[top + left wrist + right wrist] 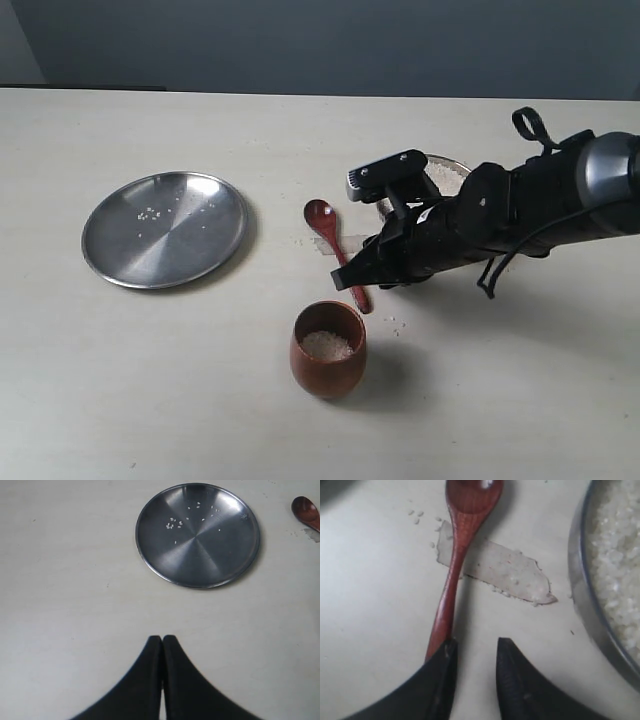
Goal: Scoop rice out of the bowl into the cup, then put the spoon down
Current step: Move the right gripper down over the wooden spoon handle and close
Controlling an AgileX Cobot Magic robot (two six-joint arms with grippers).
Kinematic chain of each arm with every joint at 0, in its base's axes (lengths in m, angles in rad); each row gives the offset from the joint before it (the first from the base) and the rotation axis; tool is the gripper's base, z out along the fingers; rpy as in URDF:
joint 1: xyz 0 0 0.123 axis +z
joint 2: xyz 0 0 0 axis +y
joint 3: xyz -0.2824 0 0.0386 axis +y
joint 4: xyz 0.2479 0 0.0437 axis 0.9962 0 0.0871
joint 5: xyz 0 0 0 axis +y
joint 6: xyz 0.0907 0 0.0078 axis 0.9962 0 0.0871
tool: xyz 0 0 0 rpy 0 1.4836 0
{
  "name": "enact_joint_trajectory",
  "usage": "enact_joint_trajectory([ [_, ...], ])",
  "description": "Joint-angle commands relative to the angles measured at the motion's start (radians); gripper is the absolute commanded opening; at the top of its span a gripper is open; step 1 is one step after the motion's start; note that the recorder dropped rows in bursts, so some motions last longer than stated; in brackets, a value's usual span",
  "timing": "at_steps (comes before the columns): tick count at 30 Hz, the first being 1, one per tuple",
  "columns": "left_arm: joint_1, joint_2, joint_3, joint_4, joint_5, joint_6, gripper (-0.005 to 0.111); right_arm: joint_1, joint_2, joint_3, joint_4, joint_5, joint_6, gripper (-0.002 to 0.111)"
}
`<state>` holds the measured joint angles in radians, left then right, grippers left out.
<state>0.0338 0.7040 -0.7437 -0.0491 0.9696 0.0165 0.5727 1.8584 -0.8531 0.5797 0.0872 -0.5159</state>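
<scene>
Wooden spoon (pixel 335 245) lying flat on the pale bench (pixel 150 380), the right hand (pixel 475 675) open over its handle end.

Rice (pixel 326 345) sits in the brown cup (pixel 328 372), and the right hand is about to grasp the spoon: the fingers stand apart, clamping nothing. The left hand (pixel 162 680) is pressed together, empty, near a steel plate (pixel 197 535). The arm hides most of the metal bowl (pixel 579 580). Whether a finger touches the handle is unclear.

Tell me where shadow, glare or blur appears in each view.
Exterior view: soft shadow right of the cup. Left wrist view: bright radial sheen on the plate. Right wrist view: white glare on the head of the spoon; the rice looks slightly blurred.
</scene>
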Motion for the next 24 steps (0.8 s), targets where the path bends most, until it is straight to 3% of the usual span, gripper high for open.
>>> enact_joint_trajectory([
  [1, 0.004, 0.0, -0.006, 0.0, -0.005, 0.002, 0.0, 0.046, 0.001, -0.028, -0.001, -0.006, -0.006, 0.028],
  [24, 0.004, 0.0, -0.006, 0.0, -0.005, 0.002, 0.0, 0.078, 0.001, 0.012, -0.001, -0.087, -0.003, 0.028],
])
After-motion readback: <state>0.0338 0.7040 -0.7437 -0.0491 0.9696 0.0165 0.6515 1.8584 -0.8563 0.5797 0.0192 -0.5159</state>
